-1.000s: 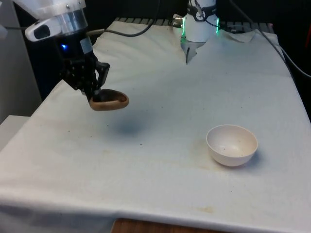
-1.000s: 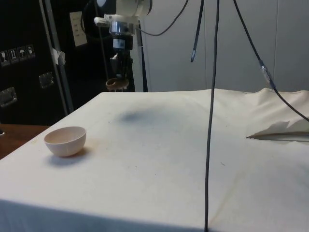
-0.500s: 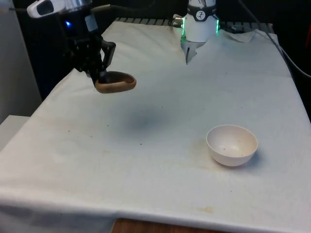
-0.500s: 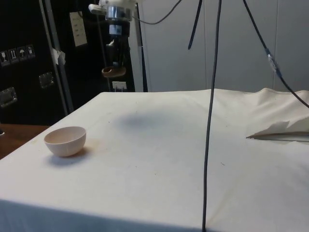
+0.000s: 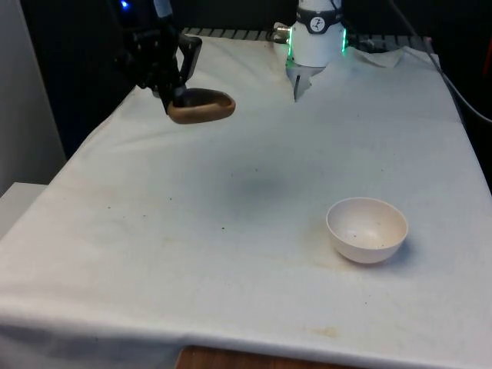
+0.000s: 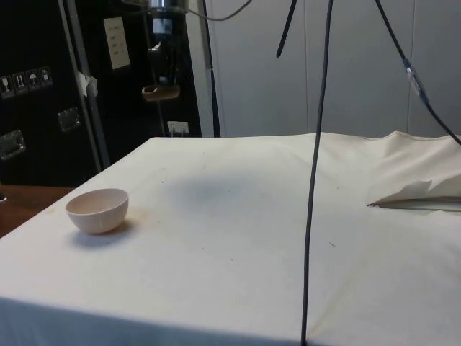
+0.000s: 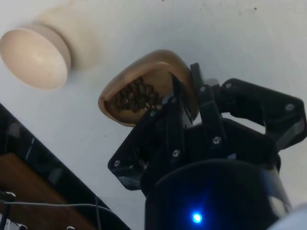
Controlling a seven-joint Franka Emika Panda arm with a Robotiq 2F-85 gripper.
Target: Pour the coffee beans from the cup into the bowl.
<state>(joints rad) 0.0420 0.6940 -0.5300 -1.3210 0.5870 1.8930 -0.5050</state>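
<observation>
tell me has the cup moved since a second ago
Yes. In the front view the cup, held in the gripper, has risen and drifted toward the front view's right, nearer the robot's end, while the bowl stayed put.

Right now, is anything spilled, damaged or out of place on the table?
Nothing stands out. The brown wooden cup is held level in the black gripper, above the white cloth, with the dark coffee beans inside it. The cream round bowl stands upright. The cloth near the bowl has faint brownish stains.
</observation>
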